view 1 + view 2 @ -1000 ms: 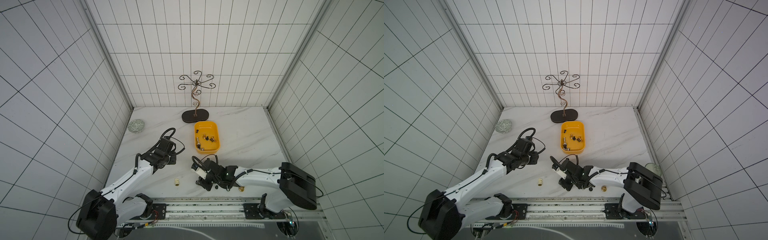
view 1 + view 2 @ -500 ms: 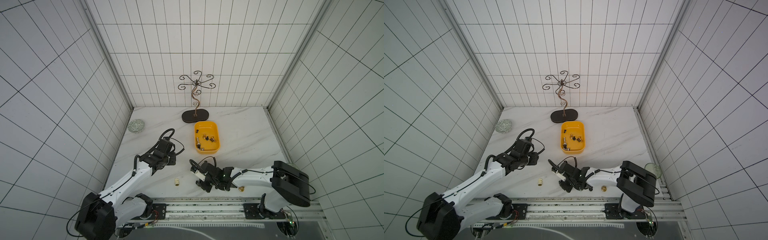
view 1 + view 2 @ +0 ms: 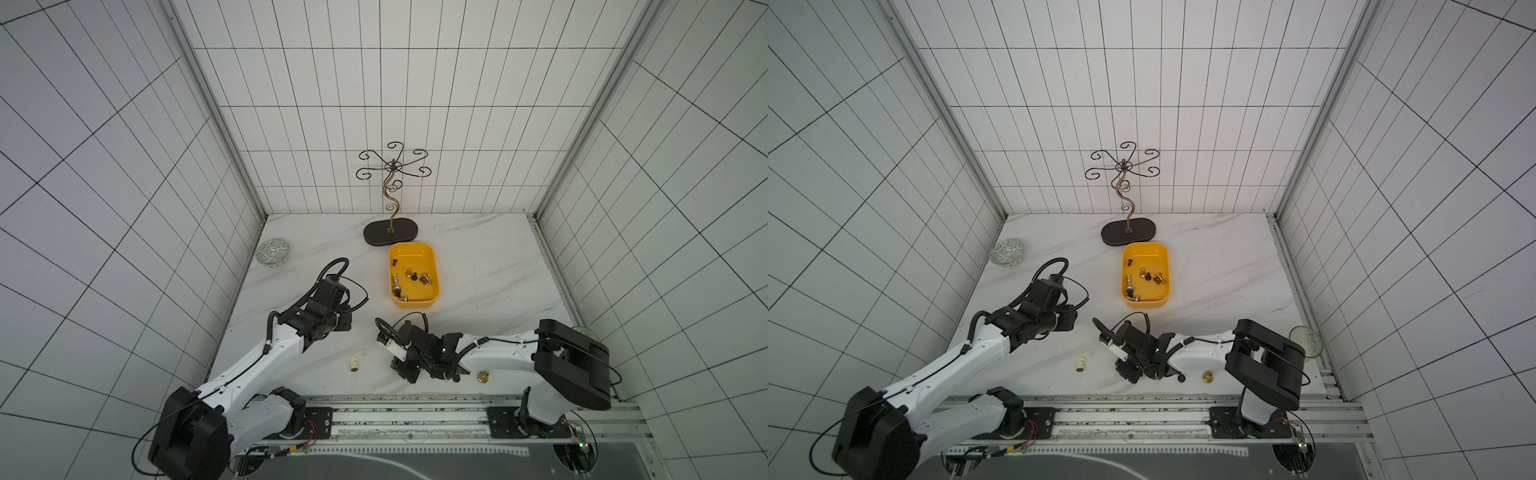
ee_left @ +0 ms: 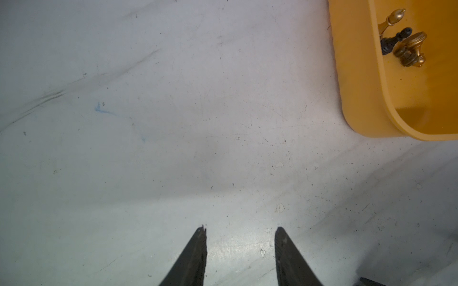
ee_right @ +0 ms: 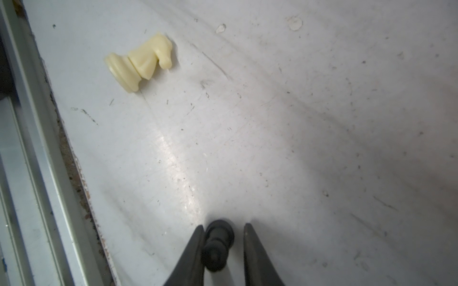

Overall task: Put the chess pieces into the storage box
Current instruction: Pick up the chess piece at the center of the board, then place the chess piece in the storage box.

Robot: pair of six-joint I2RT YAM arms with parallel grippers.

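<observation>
Pawn, black, between fingers of right hand, touching one | hand narrow, other finger clear

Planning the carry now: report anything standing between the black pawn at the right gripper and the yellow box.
Nothing visible does. Bare tabletop runs from the black pawn, between the fingers of the right gripper, to the storage box. The left gripper hovers beside that line, and the cream knight lies off it.
</observation>
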